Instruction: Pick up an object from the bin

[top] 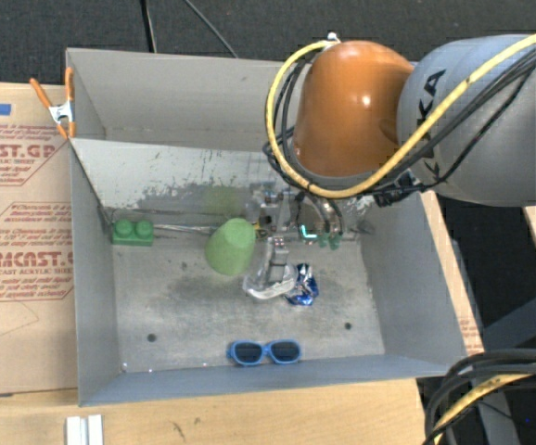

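**binwatcher:** so where's the gripper (268, 284) sitting?

**kuka_fan:** low, mid-bin (175, 91), between a pale green cup (230, 247) and a crumpled blue-and-silver wrapper (302, 288). The green brick (133, 232) is way off left, and the blue sunglasses (264, 352) lie by the front wall.

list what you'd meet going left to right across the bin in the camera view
green two-stud brick -> pale green cup -> blue and white crumpled wrapper; the blue sunglasses straddle the last two, so unplaced
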